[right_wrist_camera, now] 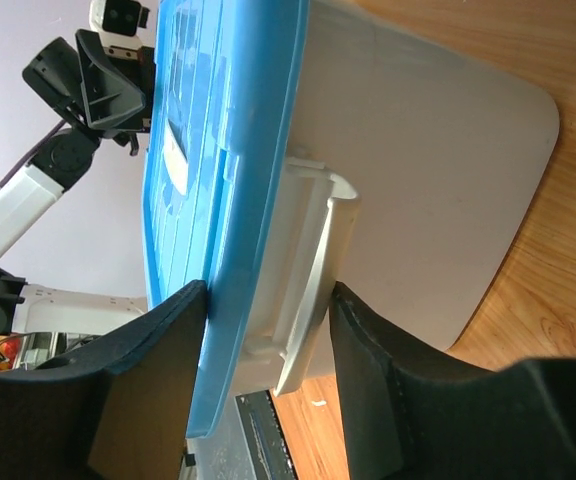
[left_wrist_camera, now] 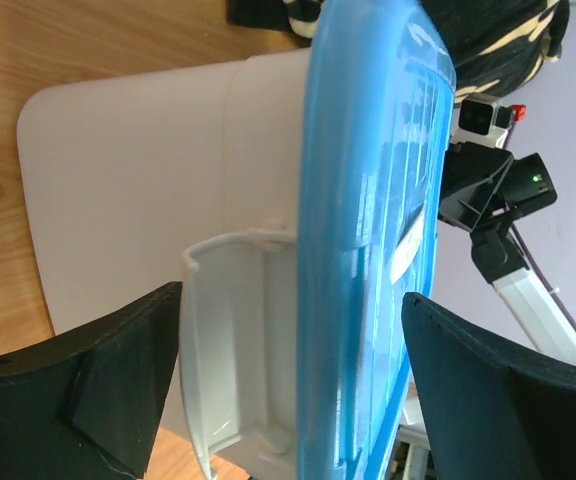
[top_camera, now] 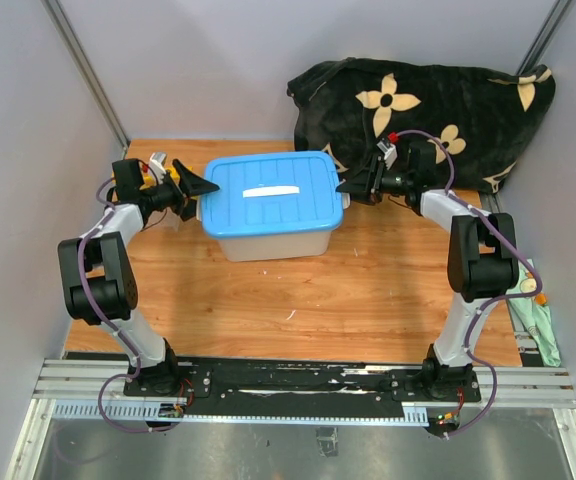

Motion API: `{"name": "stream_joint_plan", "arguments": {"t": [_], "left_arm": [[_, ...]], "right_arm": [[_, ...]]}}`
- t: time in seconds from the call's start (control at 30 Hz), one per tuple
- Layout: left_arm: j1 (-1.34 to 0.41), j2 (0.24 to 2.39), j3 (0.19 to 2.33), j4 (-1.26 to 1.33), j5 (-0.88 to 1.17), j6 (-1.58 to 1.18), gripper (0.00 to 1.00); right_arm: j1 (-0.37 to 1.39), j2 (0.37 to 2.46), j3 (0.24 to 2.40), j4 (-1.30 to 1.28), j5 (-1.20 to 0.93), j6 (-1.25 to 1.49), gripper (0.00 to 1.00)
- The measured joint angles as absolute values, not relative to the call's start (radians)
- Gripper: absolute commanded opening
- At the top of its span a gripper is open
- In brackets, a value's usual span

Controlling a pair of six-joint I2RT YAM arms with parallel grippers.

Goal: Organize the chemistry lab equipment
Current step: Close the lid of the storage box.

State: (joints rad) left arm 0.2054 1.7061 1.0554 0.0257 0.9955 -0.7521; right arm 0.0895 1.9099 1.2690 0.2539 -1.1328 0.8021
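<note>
None of the chemistry lab equipment shows; only a scrap of yellow (top_camera: 173,174) peeks out behind my left wrist, and I cannot tell what it is. A white plastic bin (top_camera: 268,238) with a blue lid (top_camera: 268,190) stands mid-table between both grippers. My left gripper (top_camera: 204,193) (left_wrist_camera: 290,300) is open, straddling the bin's left handle (left_wrist_camera: 233,330) and lid edge (left_wrist_camera: 368,200) with gaps on both sides. My right gripper (top_camera: 347,189) (right_wrist_camera: 268,290) pinches the right end: one finger lies against the lid rim (right_wrist_camera: 228,120), the other against the white handle (right_wrist_camera: 313,270).
A black flower-patterned blanket (top_camera: 438,100) is heaped at the back right, just behind my right arm. A green item (top_camera: 534,322) lies off the table's right edge. Grey walls close in on the left and rear. The arms' mounting rail (top_camera: 298,380) runs along the near edge.
</note>
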Motion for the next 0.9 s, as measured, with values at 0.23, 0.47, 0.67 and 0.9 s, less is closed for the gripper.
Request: {"name": "stream_joint_plan", "arguments": {"t": [0.23,0.47,0.67,0.9], "left_arm": [[0.2,1.702,1.145,-0.113,0.942,-0.662,0.89],[0.186,1.701,1.215,-0.251,0.888,-0.583,0.85],[0.18,1.701,1.277,-0.358,0.839,-0.533,0.82],[0.169,1.701,1.341,-0.448,0.783,-0.49,0.77]], "right_arm": [[0.097,1.91,1.287,0.215,-1.132,0.777,0.5],[0.099,1.905,1.303,0.167,-1.127,0.738,0.51],[0.102,1.89,1.304,0.129,-1.123,0.715,0.53],[0.113,1.884,1.333,0.072,-1.113,0.686,0.55]]}}
